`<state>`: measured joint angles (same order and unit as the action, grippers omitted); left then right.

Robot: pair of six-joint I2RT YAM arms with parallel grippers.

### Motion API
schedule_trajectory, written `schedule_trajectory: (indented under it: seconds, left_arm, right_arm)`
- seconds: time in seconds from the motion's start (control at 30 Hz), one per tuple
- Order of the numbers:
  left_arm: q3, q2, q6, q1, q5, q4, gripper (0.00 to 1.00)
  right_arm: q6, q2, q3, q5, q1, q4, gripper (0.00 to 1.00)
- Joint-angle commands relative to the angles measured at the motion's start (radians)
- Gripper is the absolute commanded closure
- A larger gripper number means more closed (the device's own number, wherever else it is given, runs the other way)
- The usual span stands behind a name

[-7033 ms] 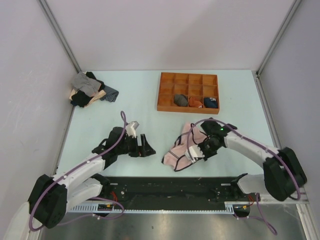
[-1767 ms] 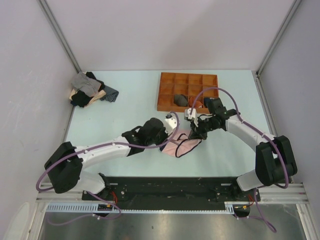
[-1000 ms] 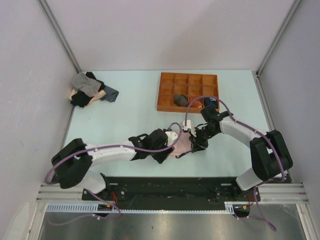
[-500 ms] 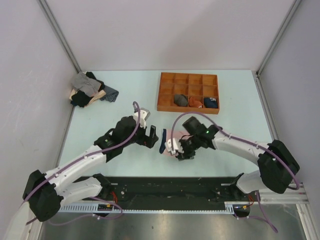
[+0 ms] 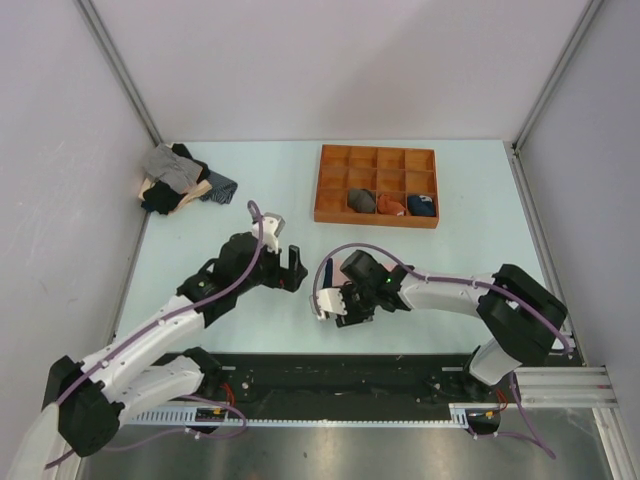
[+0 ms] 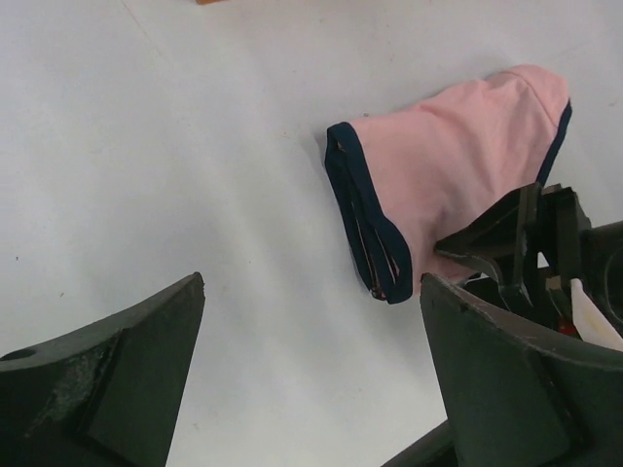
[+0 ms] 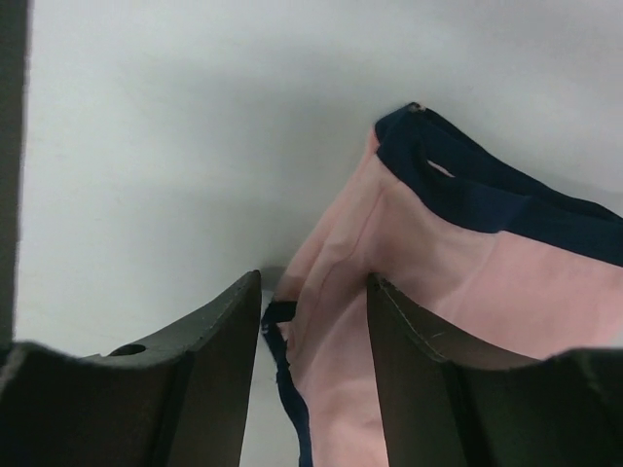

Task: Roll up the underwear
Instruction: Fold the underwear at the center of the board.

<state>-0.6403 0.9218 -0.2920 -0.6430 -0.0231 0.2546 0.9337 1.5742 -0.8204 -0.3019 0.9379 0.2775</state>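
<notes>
The underwear [image 5: 338, 268] is a small folded pink piece with navy edging, lying on the table between the two arms. The left wrist view shows the underwear [image 6: 458, 165] ahead and to the right, its navy edge facing me. My left gripper [image 5: 290, 270] sits just left of it, open and empty, and in its own view the left gripper [image 6: 311, 389] frames bare table. My right gripper [image 5: 335, 298] is at the near side of the fabric. Seen from its wrist, the right gripper [image 7: 313, 292] stands open astride the edge of the underwear [image 7: 438, 282].
An orange compartment tray [image 5: 330, 160] stands at the back with three rolled bundles [image 5: 390, 205] in its front row. A pile of grey, black and tan garments [image 5: 175, 180] lies in the back left corner. Walls close in both sides.
My left gripper has opened, let go of the underwear and drawn back to the left. My right gripper has moved left and nearer along the fabric, and its jaws have widened.
</notes>
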Motion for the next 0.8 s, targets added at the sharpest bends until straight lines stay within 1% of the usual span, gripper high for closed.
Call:
schedule_trajectory:
  seconds: [0.0, 0.03, 0.13, 0.17, 0.23, 0.27, 0.3, 0.33, 0.37, 0.43, 0.47, 0.5, 0.57, 0.6, 0.67, 0.77]
  left_arm:
    - [-0.002, 0.058, -0.047, 0.019, 0.055, -0.063, 0.04]
    - [-0.004, 0.071, -0.056, 0.02, 0.066, -0.077, 0.05]
    - [-0.012, 0.123, -0.073, 0.019, 0.11, -0.132, 0.07]
    - [-0.015, 0.159, -0.076, 0.02, 0.129, -0.158, 0.09]
    - [-0.035, 0.199, -0.079, 0.02, 0.144, -0.172, 0.1]
    - [-0.041, 0.239, -0.081, 0.02, 0.156, -0.182, 0.11]
    - [-0.059, 0.262, -0.082, 0.02, 0.161, -0.184, 0.11]
    - [-0.068, 0.282, -0.084, 0.02, 0.169, -0.184, 0.12]
    - [-0.078, 0.299, -0.084, 0.02, 0.178, -0.181, 0.15]
    - [-0.101, 0.345, -0.081, 0.02, 0.21, -0.178, 0.18]
    - [-0.11, 0.354, -0.078, 0.02, 0.225, -0.178, 0.19]
    - [-0.11, 0.362, -0.072, 0.02, 0.245, -0.181, 0.2]
    - [-0.108, 0.364, -0.065, 0.019, 0.276, -0.195, 0.22]
    - [-0.108, 0.364, -0.064, 0.017, 0.297, -0.196, 0.23]
    - [-0.116, 0.365, -0.062, 0.009, 0.319, -0.189, 0.25]
    - [-0.13, 0.379, -0.065, -0.038, 0.327, -0.161, 0.29]
  right_arm:
    - [-0.013, 0.029, 0.018, 0.063, 0.01, -0.049, 0.5]
    - [-0.013, 0.03, 0.02, 0.072, 0.012, -0.049, 0.5]
    - [-0.012, 0.052, 0.029, 0.081, 0.01, -0.055, 0.57]
    - [-0.012, 0.059, 0.029, 0.086, 0.01, -0.055, 0.63]
    - [-0.007, 0.078, 0.029, 0.098, 0.004, -0.054, 0.7]
    - [-0.001, 0.078, 0.029, 0.093, 0.001, -0.049, 0.79]
    - [0.004, 0.076, 0.029, 0.089, -0.002, -0.038, 0.83]
    - [0.011, 0.063, 0.029, 0.072, -0.011, -0.029, 0.9]
    - [0.016, 0.052, 0.029, 0.058, -0.016, -0.02, 1.0]
    - [0.062, 0.015, 0.026, -0.029, -0.033, 0.043, 1.0]
    - [0.08, -0.027, 0.024, -0.067, -0.037, 0.073, 1.0]
    - [0.106, -0.046, 0.021, -0.147, -0.04, 0.151, 1.0]
    - [0.17, -0.095, 0.006, -0.218, -0.037, 0.237, 1.0]
    - [0.186, -0.106, 0.0, -0.273, -0.034, 0.312, 1.0]
    - [0.203, -0.124, -0.014, -0.299, -0.016, 0.388, 1.0]
    - [0.215, -0.123, -0.017, -0.322, -0.017, 0.442, 1.0]
